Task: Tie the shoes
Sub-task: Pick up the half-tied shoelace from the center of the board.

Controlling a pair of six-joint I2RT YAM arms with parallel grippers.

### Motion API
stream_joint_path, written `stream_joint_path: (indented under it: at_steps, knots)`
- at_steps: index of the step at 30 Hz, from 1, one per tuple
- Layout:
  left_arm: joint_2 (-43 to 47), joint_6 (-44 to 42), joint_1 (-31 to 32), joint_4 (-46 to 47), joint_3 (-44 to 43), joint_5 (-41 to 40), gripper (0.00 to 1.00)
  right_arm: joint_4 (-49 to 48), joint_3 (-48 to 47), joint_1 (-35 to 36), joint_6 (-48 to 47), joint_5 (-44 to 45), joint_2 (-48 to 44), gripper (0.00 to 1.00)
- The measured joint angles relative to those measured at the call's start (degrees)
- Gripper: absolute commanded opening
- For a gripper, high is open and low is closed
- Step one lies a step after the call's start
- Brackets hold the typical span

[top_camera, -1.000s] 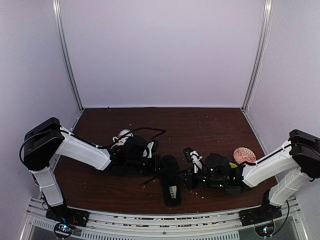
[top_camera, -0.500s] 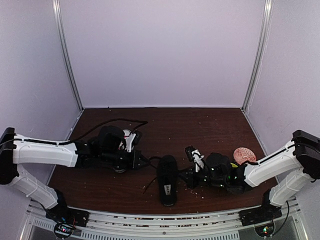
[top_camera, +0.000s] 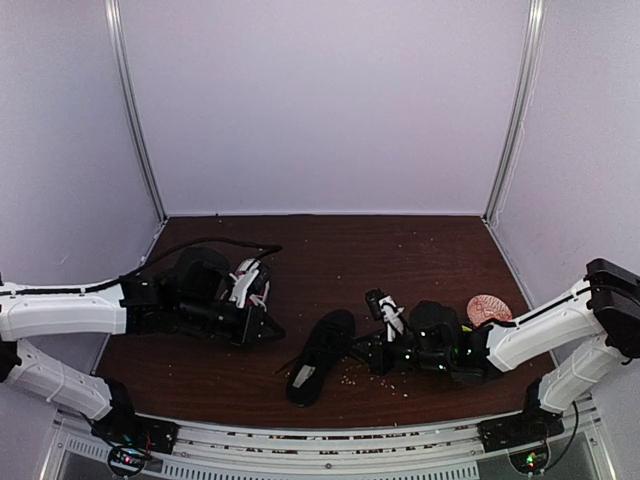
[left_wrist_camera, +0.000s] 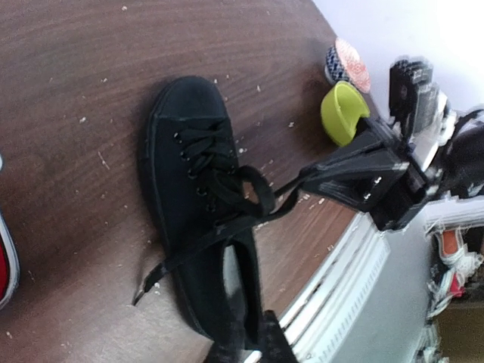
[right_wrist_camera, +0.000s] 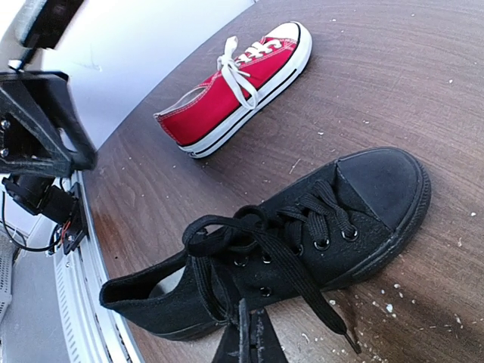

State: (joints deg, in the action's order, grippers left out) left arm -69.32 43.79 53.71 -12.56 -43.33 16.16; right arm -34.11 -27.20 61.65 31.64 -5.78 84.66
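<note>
The black shoe [top_camera: 318, 358] lies on its sole near the front of the brown table, toe pointing away and to the right. In my right wrist view its laces [right_wrist_camera: 261, 234] form a loose loop. My right gripper [right_wrist_camera: 253, 336] is shut on one strand at the shoe's side, and that strand runs taut to it [left_wrist_camera: 306, 180]. The other lace end [left_wrist_camera: 141, 293] lies free on the wood. My left gripper [top_camera: 272, 328] hovers left of the shoe, its jaws slightly apart and holding nothing. The red shoe [right_wrist_camera: 227, 87], with white laces, sits further back.
A yellow-green cup [left_wrist_camera: 342, 112] and a pink patterned bowl [top_camera: 488, 310] stand at the right, beside my right arm. Pale crumbs are scattered over the wood. The metal front rail [top_camera: 320, 425] runs just behind the black shoe's heel.
My left gripper has pulled back to the left and let go of the lace. The black shoe has swung so its heel points toward the front left. My right gripper has barely moved.
</note>
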Motion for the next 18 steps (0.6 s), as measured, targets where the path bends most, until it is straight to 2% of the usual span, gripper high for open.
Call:
stream_joint_path:
  at_steps: [4,7,10,15,16,18]
  knots:
    - [-3.58,0.92,0.02,3.28,1.55,0.31,0.52,0.00,-0.09,0.00,0.04,-0.98,0.13,0.00]
    - [-7.76,1.27,0.02,6.34,1.38,0.13,0.59,0.00,-0.11,0.00,0.07,-1.51,0.50,0.00]
    - [-13.94,1.25,0.02,6.95,-2.67,-0.07,0.64,0.04,-0.26,0.00,0.13,-1.84,0.87,0.00]
    - [-25.05,-0.24,0.02,6.51,-14.32,-0.02,0.63,0.02,-0.33,0.00,0.26,-1.99,0.92,0.00]
    - [-30.93,-1.60,0.02,5.66,-20.13,0.15,0.57,0.02,-0.35,0.00,0.26,-2.01,0.92,0.00]
    - [-31.58,-1.97,0.02,4.42,-20.39,0.63,0.53,0.00,-0.35,0.00,0.26,-2.01,0.92,0.00]
